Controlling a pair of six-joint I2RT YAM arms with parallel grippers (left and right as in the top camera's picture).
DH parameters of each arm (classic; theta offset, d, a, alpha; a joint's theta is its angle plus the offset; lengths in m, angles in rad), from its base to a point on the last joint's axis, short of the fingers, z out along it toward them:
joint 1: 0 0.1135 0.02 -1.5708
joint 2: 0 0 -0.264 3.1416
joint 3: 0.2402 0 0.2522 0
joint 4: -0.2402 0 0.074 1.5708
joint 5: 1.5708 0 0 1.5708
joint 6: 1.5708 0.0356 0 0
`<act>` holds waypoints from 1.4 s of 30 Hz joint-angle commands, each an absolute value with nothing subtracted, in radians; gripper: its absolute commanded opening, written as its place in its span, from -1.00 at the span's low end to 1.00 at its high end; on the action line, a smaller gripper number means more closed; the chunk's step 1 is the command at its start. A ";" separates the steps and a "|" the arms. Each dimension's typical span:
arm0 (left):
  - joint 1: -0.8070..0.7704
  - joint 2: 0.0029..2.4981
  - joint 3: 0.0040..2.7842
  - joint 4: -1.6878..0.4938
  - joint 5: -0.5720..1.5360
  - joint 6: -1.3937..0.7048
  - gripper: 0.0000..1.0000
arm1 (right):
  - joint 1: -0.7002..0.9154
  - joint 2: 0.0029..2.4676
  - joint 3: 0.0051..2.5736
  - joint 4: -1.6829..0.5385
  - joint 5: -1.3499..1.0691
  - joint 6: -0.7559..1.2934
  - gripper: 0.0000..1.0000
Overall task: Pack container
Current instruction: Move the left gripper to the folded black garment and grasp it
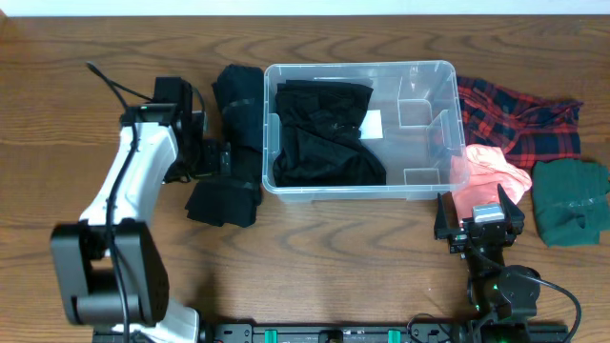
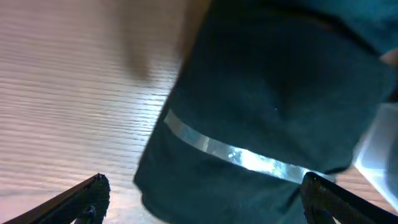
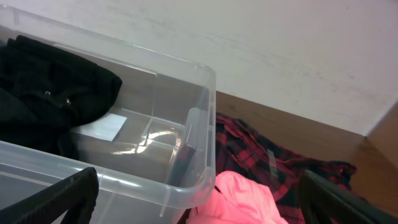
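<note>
Robot lab bench: wooden table (image 1: 334,257), bare white wall (image 3: 280,50).

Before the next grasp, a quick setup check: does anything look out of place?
Nothing spilled or damaged. The pink cloth is bunched against the container at its near right corner, and the black garment inside lies crumpled.

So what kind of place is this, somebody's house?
Probably a robot practice lab, not a home: a left arm and a right arm stand at a wooden table, with a clear container and a red plaid shirt laid out.
</note>
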State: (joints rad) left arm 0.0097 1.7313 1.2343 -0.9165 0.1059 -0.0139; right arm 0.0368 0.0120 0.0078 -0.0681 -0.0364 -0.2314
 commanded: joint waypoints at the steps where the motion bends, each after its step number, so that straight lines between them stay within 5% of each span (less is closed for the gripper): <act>1: 0.013 1.798 1.227 -0.905 0.124 0.008 0.96 | 0.033 0.007 0.006 -0.072 -0.034 -0.241 0.98; 20: 0.013 2.038 1.227 -0.875 0.174 0.007 0.94 | 0.033 0.007 0.006 -0.071 -0.034 -0.241 0.98; 22: 0.013 2.038 1.227 -0.875 0.174 0.007 0.65 | 0.033 0.007 0.006 -0.072 -0.034 -0.241 0.99; 25: 0.013 2.038 1.227 -0.874 0.172 0.007 -0.08 | 0.033 0.007 0.006 -0.072 -0.034 -0.241 0.99; 30: 0.013 2.037 1.227 -0.875 0.172 0.007 -0.73 | 0.033 0.008 0.006 -0.072 -0.034 -0.241 0.99; 32: 0.013 2.036 1.229 -0.881 0.172 0.007 -0.88 | 0.033 0.007 0.006 -0.072 -0.034 -0.241 0.98; 42: 0.013 1.969 1.369 -1.014 0.172 -0.042 -0.88 | 0.033 0.008 0.006 -0.072 -0.034 -0.241 0.99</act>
State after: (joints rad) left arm 0.0147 1.9697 1.3323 -0.9886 0.2260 -0.0040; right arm 0.0368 0.0120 0.0078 -0.0681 -0.0364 -0.2314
